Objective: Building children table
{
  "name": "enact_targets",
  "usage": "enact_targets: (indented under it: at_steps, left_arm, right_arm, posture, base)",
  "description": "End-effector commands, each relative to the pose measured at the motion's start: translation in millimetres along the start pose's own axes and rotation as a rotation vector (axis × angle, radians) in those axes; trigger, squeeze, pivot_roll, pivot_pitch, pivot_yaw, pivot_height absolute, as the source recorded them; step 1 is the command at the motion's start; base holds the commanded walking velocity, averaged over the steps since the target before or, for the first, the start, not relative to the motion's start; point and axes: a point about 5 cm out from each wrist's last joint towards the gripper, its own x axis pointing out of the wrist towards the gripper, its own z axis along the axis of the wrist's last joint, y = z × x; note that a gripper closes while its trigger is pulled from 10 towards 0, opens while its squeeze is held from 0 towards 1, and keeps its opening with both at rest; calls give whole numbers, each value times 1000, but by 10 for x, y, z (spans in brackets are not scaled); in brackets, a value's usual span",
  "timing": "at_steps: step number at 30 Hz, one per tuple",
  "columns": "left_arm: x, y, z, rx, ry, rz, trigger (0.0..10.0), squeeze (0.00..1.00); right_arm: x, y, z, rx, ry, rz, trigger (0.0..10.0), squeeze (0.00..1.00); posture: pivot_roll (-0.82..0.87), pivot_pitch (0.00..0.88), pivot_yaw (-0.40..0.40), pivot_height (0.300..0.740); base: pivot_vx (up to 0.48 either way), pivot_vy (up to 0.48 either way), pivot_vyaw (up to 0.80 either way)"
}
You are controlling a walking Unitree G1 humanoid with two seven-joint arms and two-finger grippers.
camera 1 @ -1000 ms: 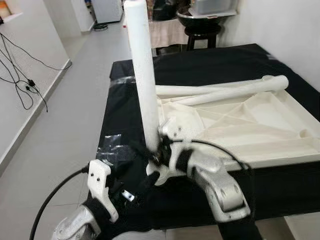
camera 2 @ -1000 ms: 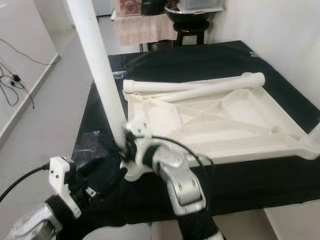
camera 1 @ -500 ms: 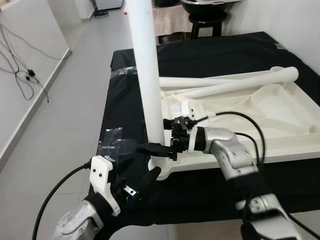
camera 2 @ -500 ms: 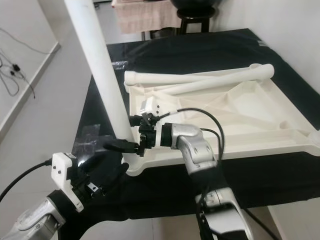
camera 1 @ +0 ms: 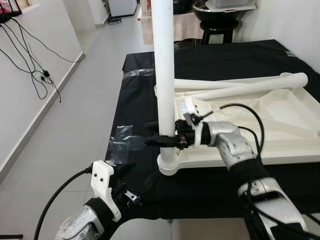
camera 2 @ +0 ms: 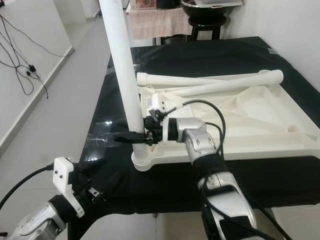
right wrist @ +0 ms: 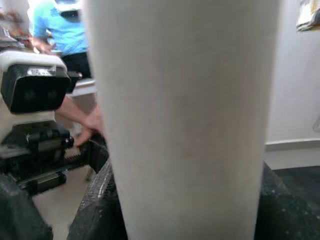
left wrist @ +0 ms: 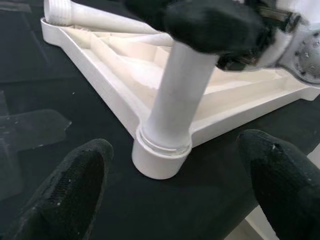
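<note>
Inspector: Start at the right claw (camera 1: pixel 161 136). State?

Assessor: Clenched on the upright leg (camera 1: pixel 165 75), one black finger passing either side of it, low down and just above the corner socket (camera 1: pixel 168 165). The leg stands near vertical with its foot in that socket, at the corner of the upturned tabletop (camera 1: pixel 280 117) nearest the robot.

Inspector: And the left claw (left wrist: pixel 175 190)?

Assessor: Released, fingers spread wide, hovering near the socket on the robot's side and touching nothing.

Inspector: Step in hand?

Assessor: Fitting the first leg, in my judgement. The next move calls for keeping the leg plumb over the socket while it is pressed or turned home (I cannot tell if it threads). Two loose legs (camera 1: pixel 240 86) lie across the far edge of the tabletop, away from the socket, so most of the work remains.

Inspector: Differences between views?

Assessor: The left wrist view shows the joint closely, with a collar line just above the socket rim. The right wrist view shows a person (right wrist: pixel 60 30) beyond the leg. All rests on the black-covered counter (camera 1: pixel 135 105).
</note>
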Motion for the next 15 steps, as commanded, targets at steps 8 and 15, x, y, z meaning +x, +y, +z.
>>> enact_targets:
  at_steps: [8, 15]
  left_arm:
    - [-47, 40, 12, 34, 20, 12, 10000, 0]
    - [-30, 60, -2, 42, 32, -1, 10000, 0]
  right_arm:
    - [190, 719, -578, 110, 275, -759, 0, 0]
    - [284, 538, -467, 4, 238, -728, 0, 0]
  posture:
    - [-24, 109, 79, 740]
    - [-8, 83, 70, 740]
  base:
    - [0, 0, 0]
    - [0, 0, 0]
